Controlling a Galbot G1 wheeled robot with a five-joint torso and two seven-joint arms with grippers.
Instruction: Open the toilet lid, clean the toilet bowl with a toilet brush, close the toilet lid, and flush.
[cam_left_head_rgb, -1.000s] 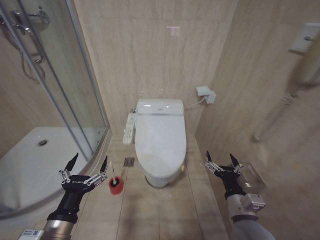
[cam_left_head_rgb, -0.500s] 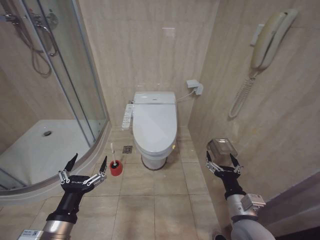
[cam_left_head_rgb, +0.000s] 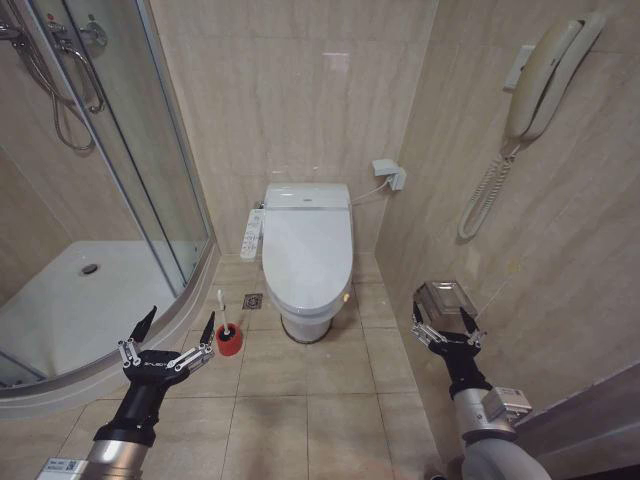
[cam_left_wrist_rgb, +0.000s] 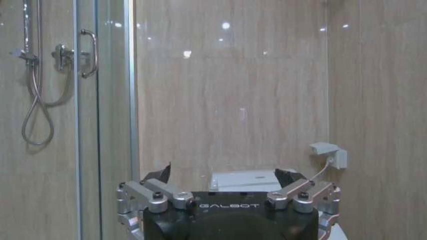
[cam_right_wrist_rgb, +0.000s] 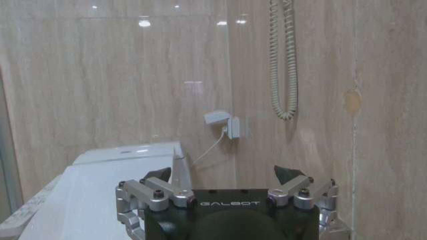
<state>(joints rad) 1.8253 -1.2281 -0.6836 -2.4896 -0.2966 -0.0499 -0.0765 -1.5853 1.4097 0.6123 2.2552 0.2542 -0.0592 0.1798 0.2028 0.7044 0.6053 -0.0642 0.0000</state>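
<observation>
The toilet lid (cam_left_head_rgb: 308, 255) lies shut over the toilet bowl (cam_left_head_rgb: 305, 322), against the back wall, well ahead of both arms. Its long axis runs from the tank end out toward the robot, and the free front edge faces the robot. It looks like glossy, rigid plastic, probably light but slick, so the likely place to take hold is that front lip, lifting it up about the hinge at the tank end.

The toilet brush (cam_left_head_rgb: 223, 309) stands in its red holder cup (cam_left_head_rgb: 229, 342) on the floor just left of the bowl, handle up and tilted slightly. The thin stick should be light and stiff, best pinched near the top of the handle.

The left pincer (cam_left_head_rgb: 170, 335) hovers released, near the cup. The right pincer (cam_left_head_rgb: 442, 322) hangs released too, near the right wall, beside a metal paper holder (cam_left_head_rgb: 445, 297)
</observation>
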